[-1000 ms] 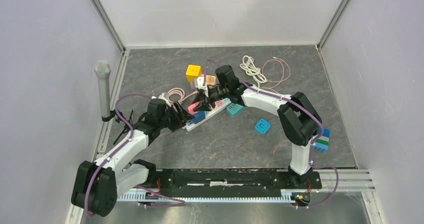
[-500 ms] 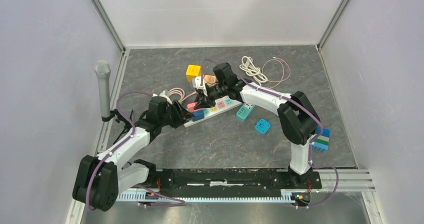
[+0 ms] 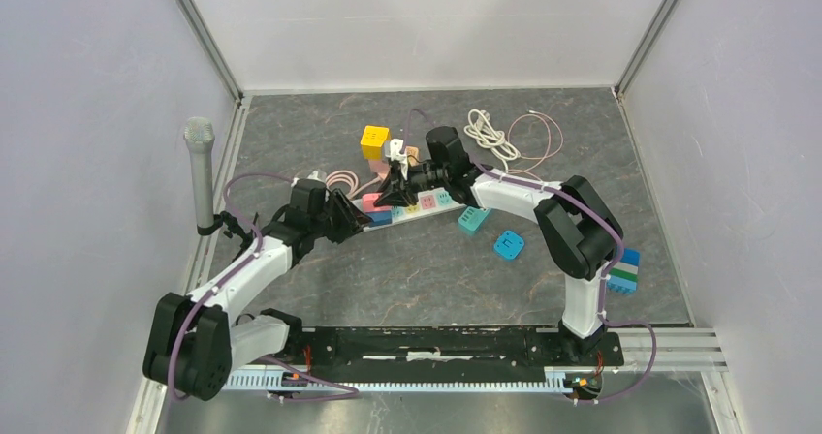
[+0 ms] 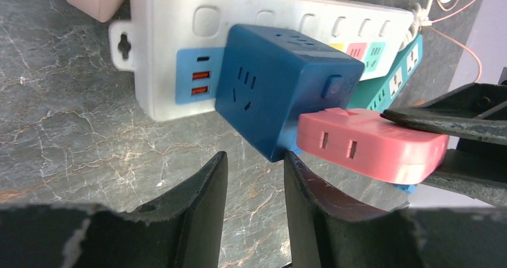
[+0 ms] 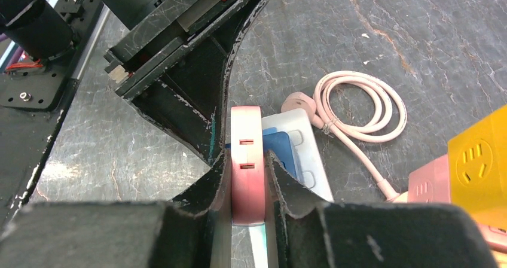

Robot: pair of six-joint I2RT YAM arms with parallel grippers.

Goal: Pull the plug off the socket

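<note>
Right pincer point(image 5: 246, 159): clamped on plug point(image 5: 246, 133), one finger pressed on each flat face.
Left pincer point(image 4: 254, 160): fingers narrowly apart, nothing held; tips set low over surface point(image 4: 72, 130), just beside adapter point(image 4: 281, 94).
Plug: pink, flat, held on edge over strip point(image 4: 173, 40); seen against adapter's side from left wrist; whether prongs are seated cannot be told.
Adapter: blue block, plugged into strip beside the USB ports.
Strip: white, laid flat mid-surface between both arms.
Nearby: pink coiled cable point(image 5: 359, 109) and yellow cube point(image 5: 481, 160) seen beyond strip; teal strip point(image 3: 473, 221) near its right end.
</note>
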